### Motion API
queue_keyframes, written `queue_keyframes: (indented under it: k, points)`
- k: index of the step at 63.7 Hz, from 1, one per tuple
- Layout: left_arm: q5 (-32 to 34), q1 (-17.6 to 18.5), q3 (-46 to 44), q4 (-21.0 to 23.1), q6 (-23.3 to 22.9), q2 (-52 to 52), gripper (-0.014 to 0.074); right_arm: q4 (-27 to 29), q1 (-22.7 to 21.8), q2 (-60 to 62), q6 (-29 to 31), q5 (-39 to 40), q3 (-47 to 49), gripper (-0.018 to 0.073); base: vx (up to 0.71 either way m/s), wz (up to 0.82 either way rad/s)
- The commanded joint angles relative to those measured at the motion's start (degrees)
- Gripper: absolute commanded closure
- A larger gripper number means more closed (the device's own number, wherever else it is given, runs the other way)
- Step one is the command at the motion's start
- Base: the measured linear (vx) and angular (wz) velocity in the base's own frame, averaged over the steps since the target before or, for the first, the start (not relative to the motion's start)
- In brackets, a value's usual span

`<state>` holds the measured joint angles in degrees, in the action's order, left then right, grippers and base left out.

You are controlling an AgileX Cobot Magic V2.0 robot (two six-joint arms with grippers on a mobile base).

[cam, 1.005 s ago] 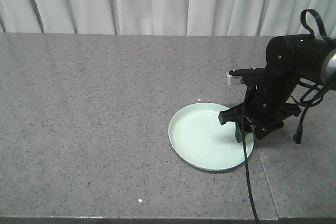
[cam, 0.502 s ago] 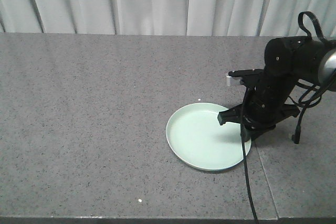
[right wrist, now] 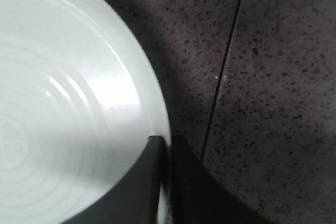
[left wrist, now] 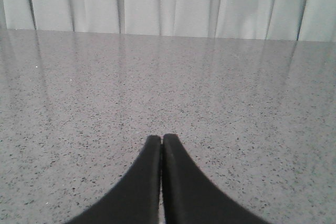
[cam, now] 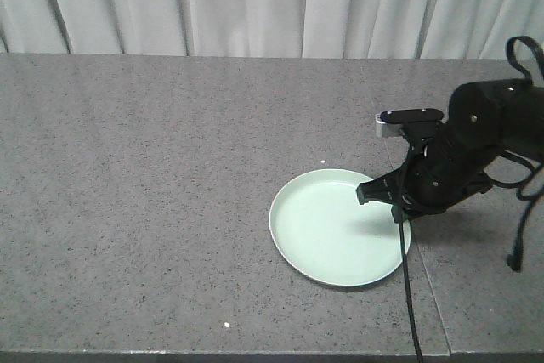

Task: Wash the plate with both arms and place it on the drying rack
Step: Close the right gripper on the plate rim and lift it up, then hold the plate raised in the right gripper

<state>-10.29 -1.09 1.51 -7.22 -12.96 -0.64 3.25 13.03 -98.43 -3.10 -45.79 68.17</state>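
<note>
Checked against a second earlier: found the right arm (cam: pixel 476 121) leaned further right and lower, wrist rolled, with the plate (cam: pixel 336 229) nudged only slightly on the desk (cam: pixel 153 176). Read that as a grip settled, not a lift yet; judged the wash step barely begun. Saw no drying rack or sink in any view.

Found the right fingers (right wrist: pixel 155 156) narrow, pinched on the plate's right rim: one on the inner face, the other outside over the desk, a sliver of rim between. Spotted the desk seam (right wrist: pixel 227 72) just right of that rim. Found the left fingers (left wrist: pixel 155 148) pressed together on nothing, above bare desk, facing the curtain (left wrist: pixel 157 3), out of the front view.

Located the plate right of centre, close to the near edge, lying face up. Round, so no long axis to call; grasp taken radially from the right. Couldn't tell whether the right rim had cleared the desk.
</note>
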Motion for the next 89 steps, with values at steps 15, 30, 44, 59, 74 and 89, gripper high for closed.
queue_keyframes:
  k: [15,30,44,59,74,89]
  points:
    - [4.1,0.0,0.9,0.0,-0.4,-0.9,0.0602,0.5,-0.3,22.0,1.5,22.4,-13.8,0.0566,0.00,0.00]
    - [4.1,0.0,0.9,0.0,-0.4,-0.9,0.0602,0.5,-0.3,33.6,5.4,27.6,-18.8,0.0566,0.00,0.00]
    - [4.1,0.0,0.9,0.0,-0.4,-0.9,0.0602,0.5,-0.3,43.4,6.5,35.6,-27.3,0.0566,0.00,0.00]
    - [4.1,0.0,0.9,0.0,-0.4,-0.9,0.0602,0.2,-0.3,50.2,6.5,39.3,-31.9,0.0566,0.00,0.00]
    - [4.1,0.0,0.9,0.0,-0.4,-0.9,0.0602,-0.3,-0.3,50.9,6.5,38.8,-32.3,0.0566,0.00,0.00]
    - [4.1,0.0,0.9,0.0,-0.4,-0.9,0.0602,-0.3,-0.3,50.7,6.5,38.8,-32.3,0.0566,0.00,0.00]
